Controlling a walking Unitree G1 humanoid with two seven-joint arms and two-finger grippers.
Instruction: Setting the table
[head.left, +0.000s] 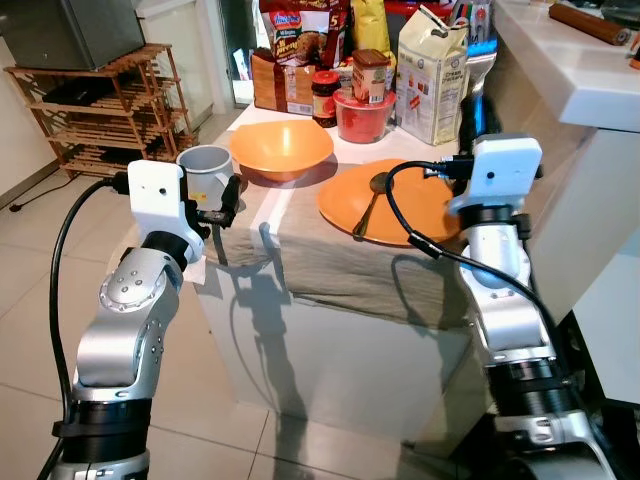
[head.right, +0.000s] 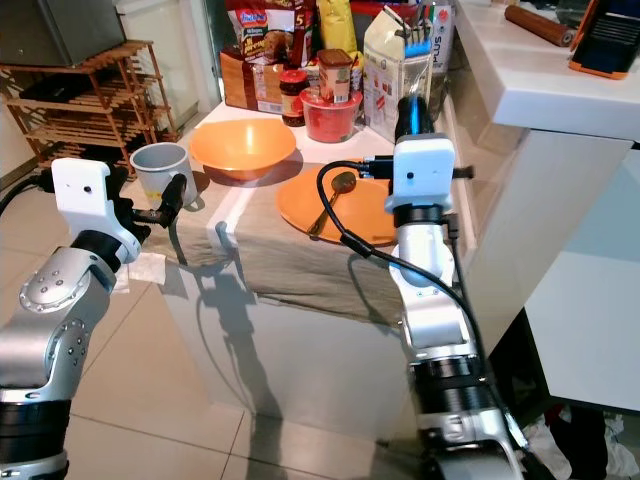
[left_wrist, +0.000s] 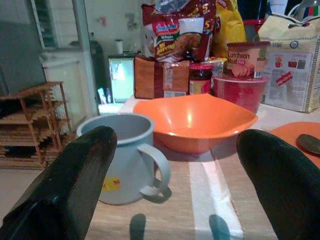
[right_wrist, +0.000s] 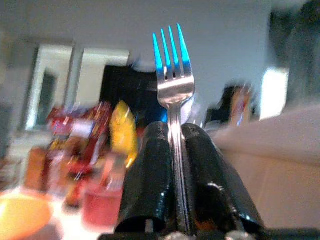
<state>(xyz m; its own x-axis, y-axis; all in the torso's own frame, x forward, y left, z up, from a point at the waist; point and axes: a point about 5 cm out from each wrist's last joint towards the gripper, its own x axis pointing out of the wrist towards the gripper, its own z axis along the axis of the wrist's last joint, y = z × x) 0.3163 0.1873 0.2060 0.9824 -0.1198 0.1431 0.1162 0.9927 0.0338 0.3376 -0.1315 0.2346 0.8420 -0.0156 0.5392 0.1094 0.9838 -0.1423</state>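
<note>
The right hand (right_wrist: 172, 150), fingers clamped on an upright fork (right_wrist: 172, 75), hovers by the orange plate (head.left: 400, 205) at frame centre; a slip could topple it. The left hand (left_wrist: 175, 180) gapes near the mug (left_wrist: 122, 155).

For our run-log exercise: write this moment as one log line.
task: table setting | right gripper: shut on fork, tines up | left gripper: open, facing grey mug | spoon on orange plate

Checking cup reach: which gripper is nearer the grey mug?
Left. The left gripper sits open right beside the grey mug. The right gripper, clamped on a fork, is across the table past the orange plate.
</note>
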